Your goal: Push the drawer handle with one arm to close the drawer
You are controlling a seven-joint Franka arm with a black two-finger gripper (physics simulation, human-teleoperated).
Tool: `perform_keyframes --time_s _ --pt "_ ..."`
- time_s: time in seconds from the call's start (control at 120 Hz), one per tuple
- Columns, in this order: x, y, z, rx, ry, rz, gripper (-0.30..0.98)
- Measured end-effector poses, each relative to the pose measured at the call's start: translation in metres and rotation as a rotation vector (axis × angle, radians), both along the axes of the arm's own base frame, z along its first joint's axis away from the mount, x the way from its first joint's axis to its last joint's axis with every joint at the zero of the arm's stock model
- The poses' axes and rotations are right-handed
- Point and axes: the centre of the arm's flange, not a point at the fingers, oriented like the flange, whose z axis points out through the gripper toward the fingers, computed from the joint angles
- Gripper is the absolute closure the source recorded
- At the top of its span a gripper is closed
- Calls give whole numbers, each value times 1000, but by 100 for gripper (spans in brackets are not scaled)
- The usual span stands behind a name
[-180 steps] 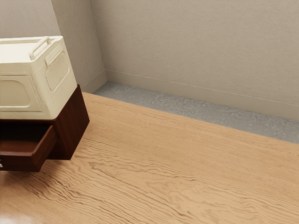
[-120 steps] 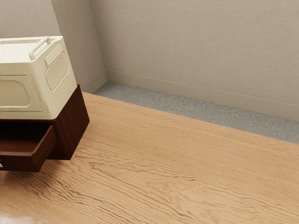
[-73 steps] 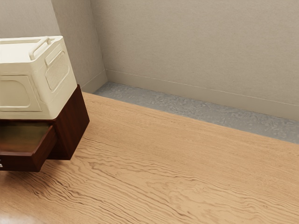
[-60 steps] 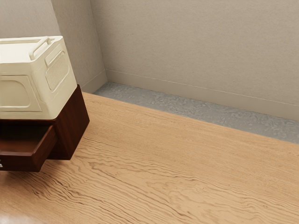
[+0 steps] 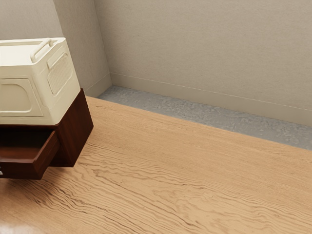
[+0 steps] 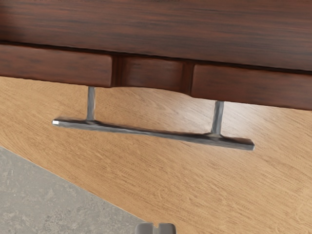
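The dark brown drawer [image 5: 22, 169] stands pulled out of its cabinet [image 5: 77, 129] at the exterior view's left edge. A bit of its metal handle [image 5: 1, 171] shows there. In the wrist view the whole handle [image 6: 151, 132], a grey bar on two posts, runs along the outside of the drawer front [image 6: 48, 66]. My gripper [image 6: 156, 228] has its two fingertips together, on the outer side of the bar and apart from it in the picture, with nothing seen between them.
A cream storage box [image 5: 29, 92] with a raised handle sits on top of the cabinet. The wooden table [image 5: 170, 165] extends toward the exterior view's right, with a grey floor [image 5: 195, 109] and walls beyond its far edge.
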Motion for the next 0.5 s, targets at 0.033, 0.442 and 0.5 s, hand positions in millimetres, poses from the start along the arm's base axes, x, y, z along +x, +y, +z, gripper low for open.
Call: perform_keyframes --time_s 0.033,0.442,0.5 --pt "0 1 -6 0 -8 0 78" --pt "-18 21 -69 -17 -47 45 79" --pt "-18 24 -76 -17 -49 47 79"
